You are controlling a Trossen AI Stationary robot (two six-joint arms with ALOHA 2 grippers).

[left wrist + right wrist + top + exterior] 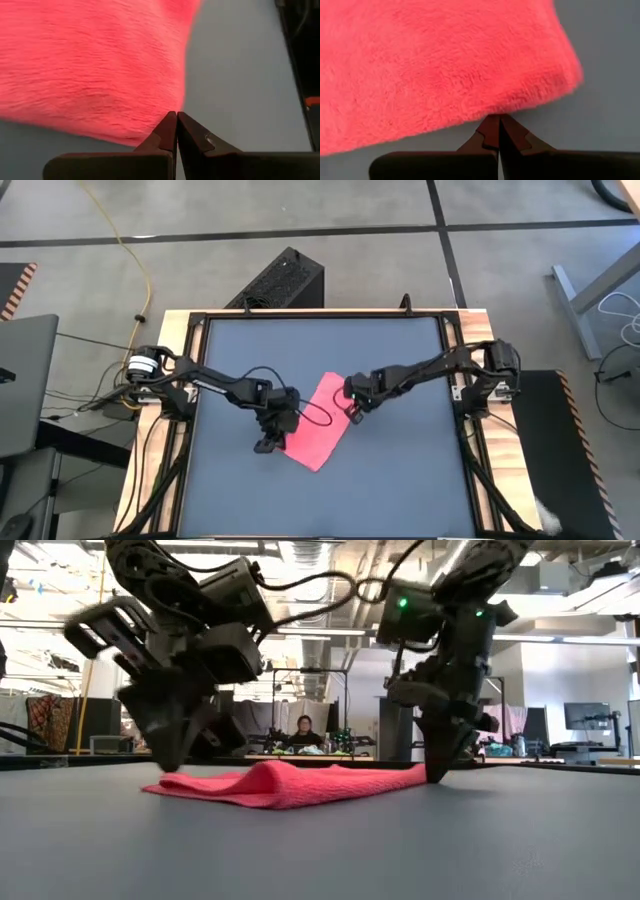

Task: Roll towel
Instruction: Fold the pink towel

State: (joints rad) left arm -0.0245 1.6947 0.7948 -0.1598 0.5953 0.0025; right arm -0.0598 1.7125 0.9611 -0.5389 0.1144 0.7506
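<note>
- High view shows you the towel [318,423], a bright pink cloth lying near the middle of the dark grey tabletop [400,480], set at a slant between the two arms.
- From the low view you see the towel [290,783] lying low on the table, with a soft hump in its middle and its edges flat on the surface.
- Your left gripper [270,442] sits at the towel's edge on the left arm's side, pointing down at the table.
- Its fingers [169,131] are pressed together, tip against tip; in the left wrist view the tips meet just at the cloth's border, and you cannot tell whether any fabric is caught between them.
- Your right gripper [353,411] sits at the towel's opposite edge, on the right arm's side, also pointing down.
- Its fingers [490,131] are pressed together too, their tips right at the plush pink edge [445,65]; whether they nip the cloth is not clear.
- In the low view the left gripper [172,762] comes down at one end of the towel and the right gripper [438,772] at the other end, each tip at table level.
- Beyond the table you can see a person [303,730] seated at a desk in the room behind.
- Outside the table frame, a black box [283,278] stands on the floor at the far side and a yellow cable [140,255] trails across the floor.
</note>
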